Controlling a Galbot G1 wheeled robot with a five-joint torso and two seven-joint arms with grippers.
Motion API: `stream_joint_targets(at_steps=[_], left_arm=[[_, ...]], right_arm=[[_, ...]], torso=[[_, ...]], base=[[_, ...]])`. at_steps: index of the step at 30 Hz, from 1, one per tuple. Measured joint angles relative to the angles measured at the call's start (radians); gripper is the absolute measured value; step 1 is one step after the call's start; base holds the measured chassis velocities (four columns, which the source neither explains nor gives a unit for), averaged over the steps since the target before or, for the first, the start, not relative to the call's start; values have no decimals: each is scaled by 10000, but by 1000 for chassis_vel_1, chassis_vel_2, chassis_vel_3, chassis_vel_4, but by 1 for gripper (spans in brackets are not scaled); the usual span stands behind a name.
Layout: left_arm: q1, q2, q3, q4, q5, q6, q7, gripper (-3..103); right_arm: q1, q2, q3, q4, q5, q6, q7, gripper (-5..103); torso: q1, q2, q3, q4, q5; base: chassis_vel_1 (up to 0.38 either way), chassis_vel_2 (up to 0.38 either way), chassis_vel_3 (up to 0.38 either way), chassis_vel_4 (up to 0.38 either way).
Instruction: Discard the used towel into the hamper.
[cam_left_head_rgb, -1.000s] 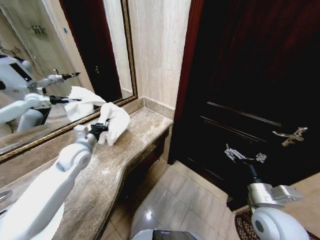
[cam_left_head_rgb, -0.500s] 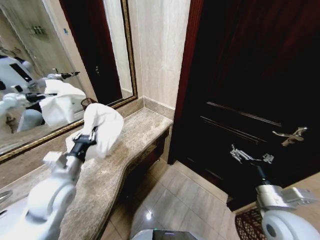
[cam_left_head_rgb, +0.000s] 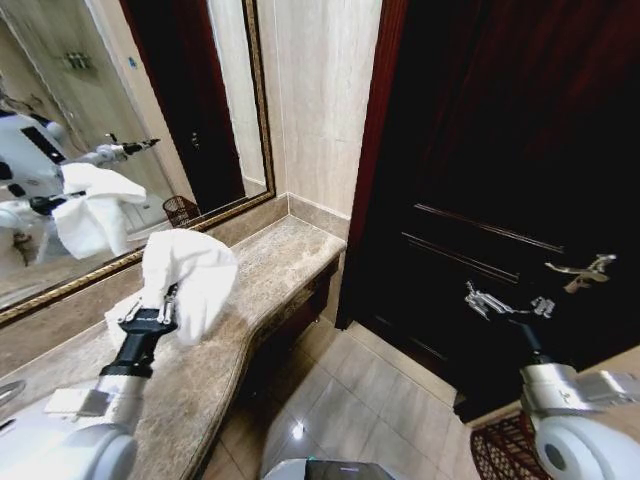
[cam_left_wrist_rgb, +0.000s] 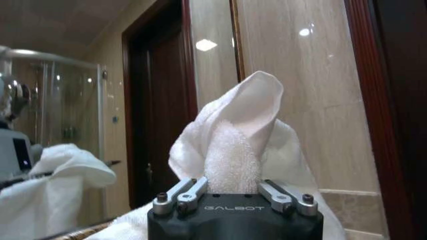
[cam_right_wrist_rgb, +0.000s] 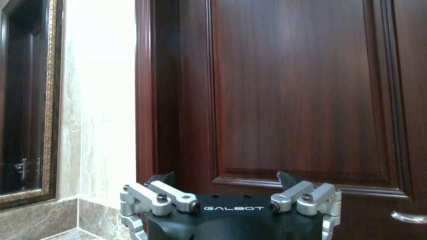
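Observation:
The used towel is white and bunched, held up above the marble countertop by my left gripper, which is shut on it. In the left wrist view the towel stands up from between the closed fingers of that gripper. My right gripper hangs open and empty in front of the dark door, its fingers spread apart in the right wrist view. A dark woven rim, apparently the hamper, peeks out at the bottom right beside my right arm.
A gold-framed mirror runs along the wall behind the counter and reflects my arm and the towel. The dark wooden door with a metal handle stands to the right. Tiled floor lies between counter and door.
My left arm has pulled back toward me, lifting the towel off the far end of the counter. The right gripper has drifted slightly to the right.

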Motion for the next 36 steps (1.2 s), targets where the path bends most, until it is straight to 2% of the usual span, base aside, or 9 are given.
stream_joint_targets(at_steps=[4, 18, 36], left_arm=[[-62, -13, 525, -35, 221, 298, -174, 15], [116, 12, 1499, -27, 1166, 313, -338, 15], [285, 145, 1575, -6, 1236, 330, -437, 15]], right_arm=[[-75, 29, 139, 72, 108, -44, 130, 100], [-525, 105, 429, 81, 374, 281, 178, 100], [-663, 103, 537, 17, 313, 489, 176, 100]], torso=[[1, -1, 0, 0, 0], [0, -1, 0, 2, -2], [1, -1, 0, 2, -3]], base=[[0, 0, 0, 0], [14, -9, -15, 14], [31, -30, -48, 36]])
